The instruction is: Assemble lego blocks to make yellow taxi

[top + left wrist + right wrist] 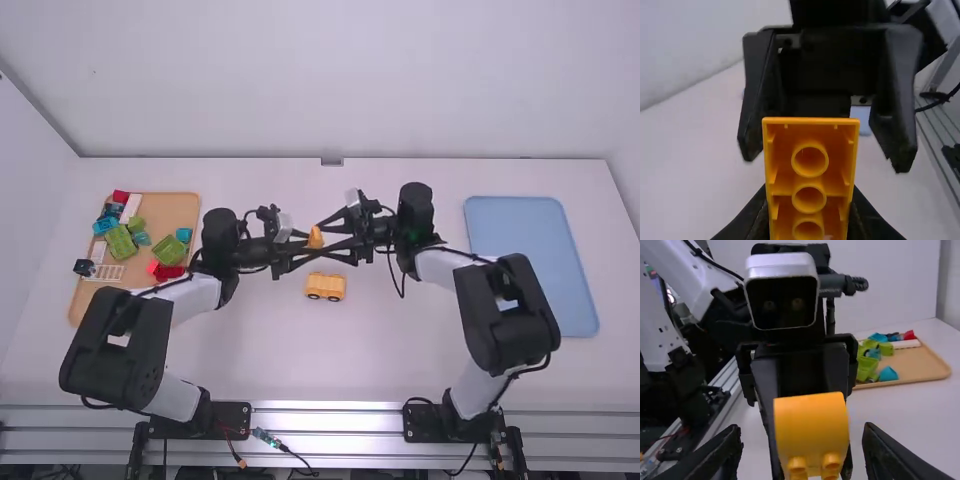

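Observation:
Between the two grippers a yellow block (315, 239) is held above the table. My left gripper (303, 248) is shut on it; in the left wrist view the block's hollow underside (810, 185) faces the camera, between the fingers of the left gripper (809, 215). From the other side my right gripper (332, 240) stands open around the block. The right wrist view has the block (811, 427) between the spread fingers of the right gripper (802, 452), with gaps at both sides. A yellow car body with dark wheels (325, 287) rests on the table just below the grippers.
An orange-brown tray (181, 208) at the left holds green, blue, red and white pieces, with a dark-and-white piece (84, 267) at its left edge. A blue tray (530, 260) lies at the right. Both arms reach in over the table's middle.

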You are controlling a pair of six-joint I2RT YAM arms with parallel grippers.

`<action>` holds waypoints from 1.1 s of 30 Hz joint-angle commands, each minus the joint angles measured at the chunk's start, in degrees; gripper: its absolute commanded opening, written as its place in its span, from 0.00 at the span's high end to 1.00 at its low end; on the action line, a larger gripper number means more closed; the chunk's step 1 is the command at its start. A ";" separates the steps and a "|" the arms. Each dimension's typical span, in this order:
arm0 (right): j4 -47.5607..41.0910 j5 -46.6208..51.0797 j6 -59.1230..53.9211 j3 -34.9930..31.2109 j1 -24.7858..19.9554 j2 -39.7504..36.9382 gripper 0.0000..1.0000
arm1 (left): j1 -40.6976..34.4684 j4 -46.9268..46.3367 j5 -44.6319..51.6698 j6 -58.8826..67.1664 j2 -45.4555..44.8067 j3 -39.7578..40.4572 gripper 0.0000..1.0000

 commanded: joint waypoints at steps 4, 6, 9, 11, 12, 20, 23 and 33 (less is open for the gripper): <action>0.13 -1.66 1.03 2.14 0.28 0.15 0.39 | -0.02 12.63 2.45 -8.41 -1.85 -5.01 0.98; 0.96 -2.21 1.97 2.12 0.24 0.15 0.41 | 0.24 13.92 0.98 -10.51 -1.85 -5.60 0.98; 3.91 -2.91 4.48 2.08 0.26 0.15 0.47 | 0.26 13.62 -1.57 -11.74 -1.85 -6.27 0.98; 4.57 -2.95 5.05 2.08 0.35 0.15 0.47 | 0.31 13.66 -1.62 -11.72 -1.85 -6.40 0.98; 4.52 -2.86 5.05 2.10 0.79 0.15 0.46 | 0.22 13.70 -1.60 -11.54 -1.85 -6.47 0.98; 4.09 -2.91 4.42 2.12 1.70 0.15 0.48 | 0.28 14.08 -1.81 -11.10 -1.85 -6.47 0.98; 4.09 -2.93 4.42 2.12 1.77 0.15 0.52 | 0.26 14.36 -1.84 -11.08 -1.85 -6.51 0.98; 4.11 -3.72 4.33 2.14 1.86 0.15 0.64 | 0.26 14.49 -1.86 -11.10 -1.85 -6.47 0.98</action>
